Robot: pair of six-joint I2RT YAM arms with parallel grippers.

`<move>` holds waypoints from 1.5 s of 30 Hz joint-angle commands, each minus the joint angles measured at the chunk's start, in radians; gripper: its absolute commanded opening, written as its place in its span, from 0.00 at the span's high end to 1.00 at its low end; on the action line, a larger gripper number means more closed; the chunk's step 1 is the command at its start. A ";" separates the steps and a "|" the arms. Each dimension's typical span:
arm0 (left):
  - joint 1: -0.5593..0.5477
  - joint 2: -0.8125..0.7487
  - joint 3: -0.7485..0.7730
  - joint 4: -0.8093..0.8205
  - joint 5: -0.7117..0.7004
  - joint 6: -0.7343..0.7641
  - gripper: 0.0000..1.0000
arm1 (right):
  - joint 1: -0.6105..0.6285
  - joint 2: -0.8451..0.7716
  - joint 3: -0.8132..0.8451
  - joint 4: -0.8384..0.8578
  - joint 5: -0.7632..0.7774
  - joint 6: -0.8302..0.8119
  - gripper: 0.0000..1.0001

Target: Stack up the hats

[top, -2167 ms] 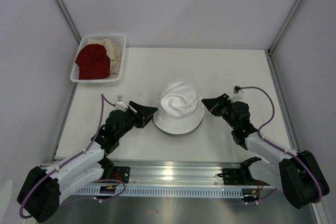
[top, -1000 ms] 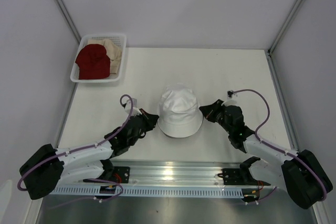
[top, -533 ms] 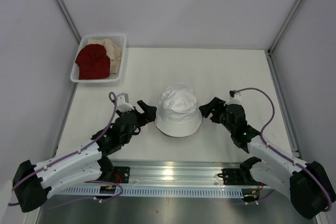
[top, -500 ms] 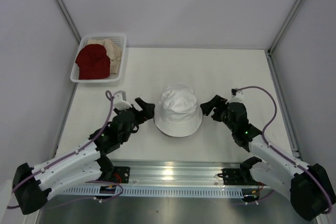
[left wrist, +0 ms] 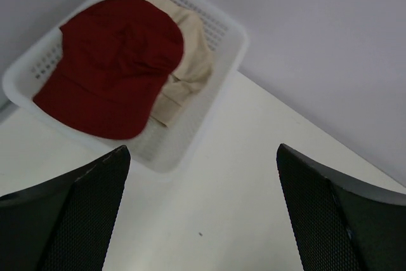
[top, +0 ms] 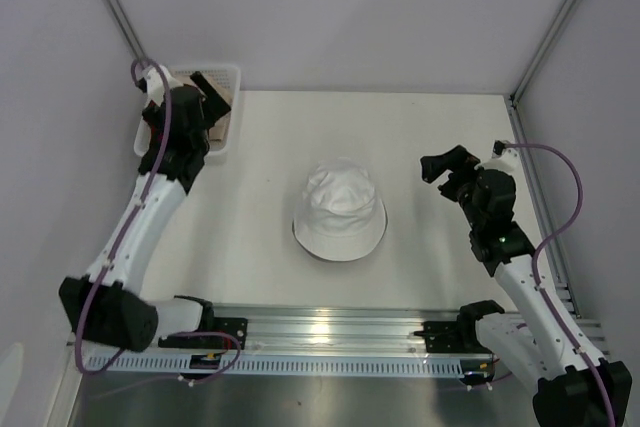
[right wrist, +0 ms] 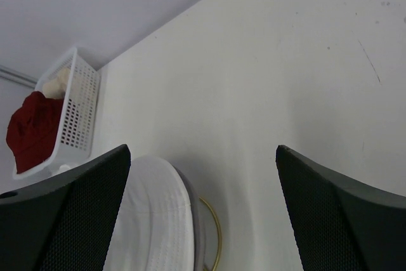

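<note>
The white hat sits in the middle of the table, with nothing touching it. In the right wrist view the white hat has a grey hat's brim edge showing under it. The dark red hat lies in the white basket, partly over the beige hat. My left gripper hovers above that basket, open and empty, as the left wrist view shows. My right gripper hangs to the right of the white hat, apart from it, open and empty.
A gold wire ring shows on the table beside the white hat. The basket stands in the back left corner against the wall; my left arm hides most of it from above. Enclosure walls run along both sides and the back.
Both grippers opened and pulled away from the white hat's brim. The left arm swung up to the basket at the back left, and the right arm drew back to the right.
</note>
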 commanded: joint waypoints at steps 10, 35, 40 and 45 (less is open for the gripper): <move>0.175 0.771 0.809 -0.417 0.032 0.482 0.00 | -0.011 0.103 -0.027 0.125 -0.035 0.028 0.01; 0.241 1.125 1.016 -0.232 -0.075 0.752 0.49 | -0.015 0.337 0.004 0.303 -0.127 0.131 0.01; 0.242 1.051 0.967 -0.224 -0.074 0.714 0.99 | -0.015 0.338 0.001 0.319 -0.145 0.139 0.01; 0.241 0.875 0.924 -0.261 0.047 0.630 0.99 | -0.015 0.315 0.001 0.345 -0.171 0.134 0.00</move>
